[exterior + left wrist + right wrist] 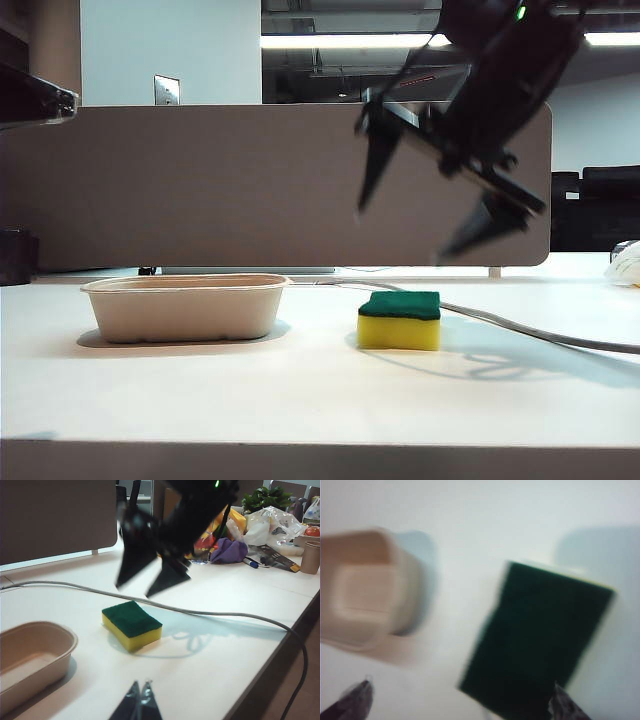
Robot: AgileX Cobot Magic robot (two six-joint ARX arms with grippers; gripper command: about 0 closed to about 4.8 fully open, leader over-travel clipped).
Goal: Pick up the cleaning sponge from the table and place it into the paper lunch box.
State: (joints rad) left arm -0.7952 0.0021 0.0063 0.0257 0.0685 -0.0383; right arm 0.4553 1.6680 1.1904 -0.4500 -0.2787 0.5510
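Lunch box holds nothing — right gripper wide; left gripper closed (empty).

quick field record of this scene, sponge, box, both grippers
cleaning sponge: on the table, green side up, not held
paper lunch box: empty, beside the sponge, apart from it
right gripper: open, in the air above the sponge
left gripper: shut, raised well above the table, holds nothing
cable: runs across the table behind the sponge
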